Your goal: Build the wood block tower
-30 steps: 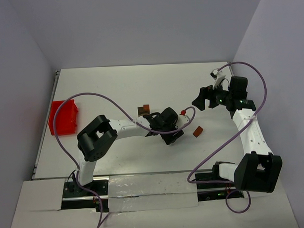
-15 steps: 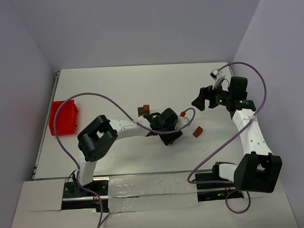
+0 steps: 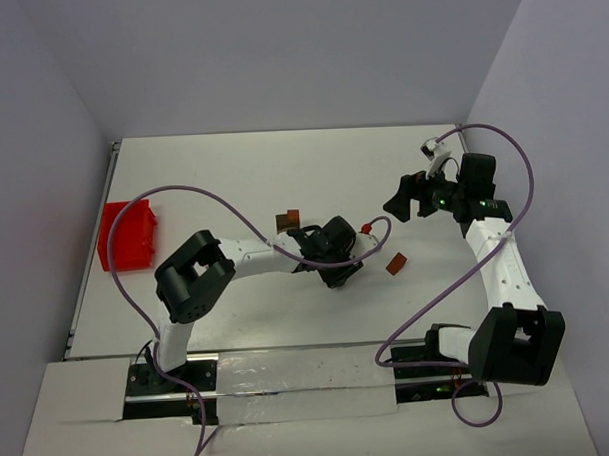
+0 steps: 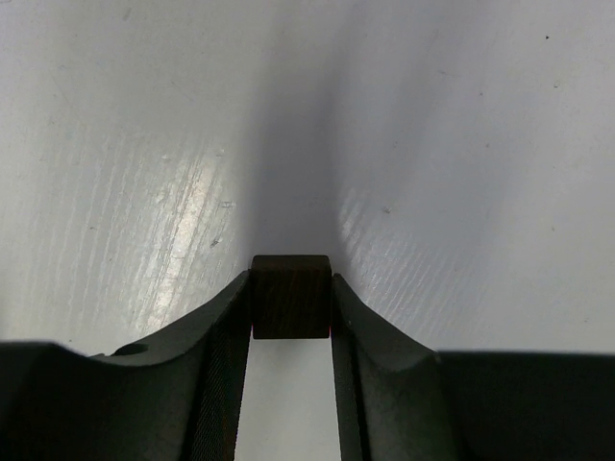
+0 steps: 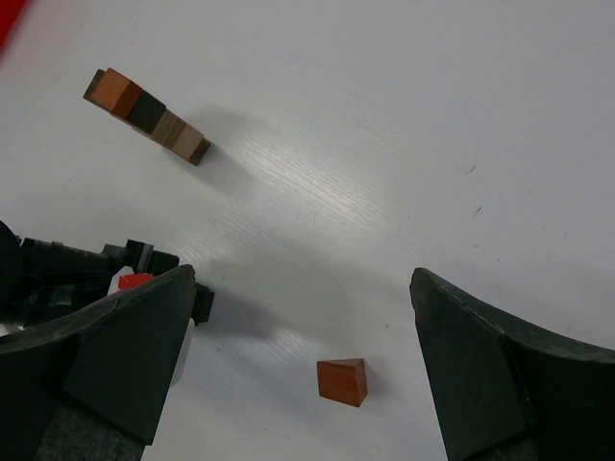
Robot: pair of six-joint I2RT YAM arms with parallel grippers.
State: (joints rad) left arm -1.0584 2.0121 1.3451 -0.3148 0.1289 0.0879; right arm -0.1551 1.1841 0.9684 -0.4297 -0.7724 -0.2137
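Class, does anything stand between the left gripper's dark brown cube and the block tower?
Nothing visible does. The left gripper clamps the dark brown wooden cube; only white table lies between it and the stacked wooden tower.

white table (image 3: 232,170) | red bin (image 3: 128,234) left edge | block tower (image 3: 287,221) centre | reddish-brown block (image 3: 395,264) further right

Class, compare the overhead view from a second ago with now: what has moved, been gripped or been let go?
Nothing visibly changed. The left claw stays in place, shut on the dark block, and the right claw stays open where it was. The reddish block and the small stack lie where they were.
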